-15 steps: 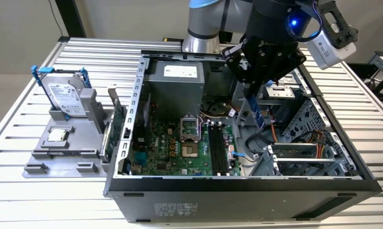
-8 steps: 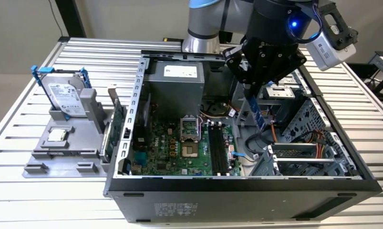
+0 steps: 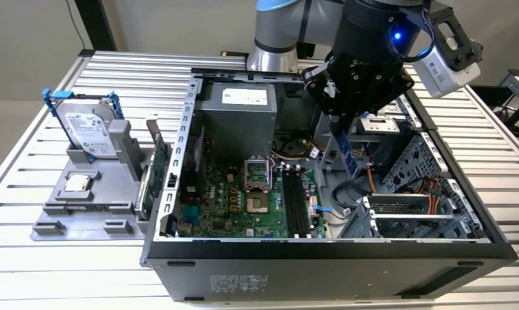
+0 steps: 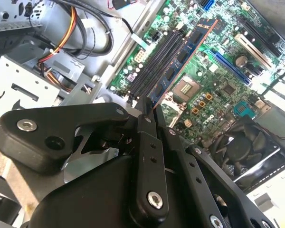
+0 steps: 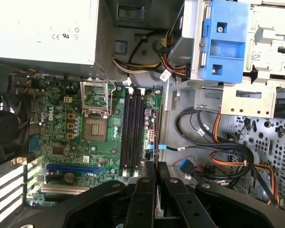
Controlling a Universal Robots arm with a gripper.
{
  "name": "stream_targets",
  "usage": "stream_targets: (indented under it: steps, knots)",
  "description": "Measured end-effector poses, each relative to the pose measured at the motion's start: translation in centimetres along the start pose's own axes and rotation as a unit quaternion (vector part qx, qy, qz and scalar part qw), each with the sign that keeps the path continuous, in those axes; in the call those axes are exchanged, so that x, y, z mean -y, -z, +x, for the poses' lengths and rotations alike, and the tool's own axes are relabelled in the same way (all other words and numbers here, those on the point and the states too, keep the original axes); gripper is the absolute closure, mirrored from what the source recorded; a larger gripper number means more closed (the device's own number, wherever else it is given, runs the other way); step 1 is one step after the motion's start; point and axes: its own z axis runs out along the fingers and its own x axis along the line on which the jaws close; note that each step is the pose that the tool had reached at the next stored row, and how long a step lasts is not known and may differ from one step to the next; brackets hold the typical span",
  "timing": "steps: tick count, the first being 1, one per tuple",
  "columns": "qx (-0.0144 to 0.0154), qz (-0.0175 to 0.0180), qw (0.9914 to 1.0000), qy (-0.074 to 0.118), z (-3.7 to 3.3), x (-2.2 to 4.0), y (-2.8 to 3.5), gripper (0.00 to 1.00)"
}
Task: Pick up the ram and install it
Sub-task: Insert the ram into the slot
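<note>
i have the ram (image 3: 346, 150) pinched between my fingers (image 4: 143, 124), which are closed flat against its two faces. my gripper (image 3: 338, 115) hangs over the open computer case (image 3: 328, 248), above the motherboard (image 3: 233, 203) and a little toward the exterior view's right of its black memory slots (image 3: 297, 201). the stick hangs down from my grip on edge, long and thin, its lower end reaching toward the slots but not seated in any of them; in the exterior view it stands clear above the board.

in the second wrist view the ram (image 4: 183, 61) runs away from my fingers as a narrow strip with a coppery edge, lying just beside the row of slots (image 4: 156, 64) and roughly in line with them. in the first wrist view the stick (image 5: 155, 156) shows edge on between my fingers (image 5: 147, 190), just to one side of the slots (image 5: 132, 130), with the bare processor socket (image 5: 95, 128) beyond them.

on the exterior view's left, outside the case, a grey stand (image 3: 86, 194) on the table (image 3: 35, 271) holds a silver hard drive (image 3: 91, 132) with blue handles, upright, and a green expansion card (image 3: 158, 171) stands on edge near the case wall. inside the case, the grey power supply (image 3: 238, 116) sits at the far end, and orange and black cables (image 5: 218, 156) trail through the drive bay on the exterior view's right.
</note>
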Motion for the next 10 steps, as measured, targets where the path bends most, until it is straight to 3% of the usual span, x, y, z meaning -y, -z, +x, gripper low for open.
stream_targets:
  steps: [10]
  knots:
    - [0.0000, 0.0000, 1.00000, 0.000, -0.01, 0.00, -0.55, 1.00]
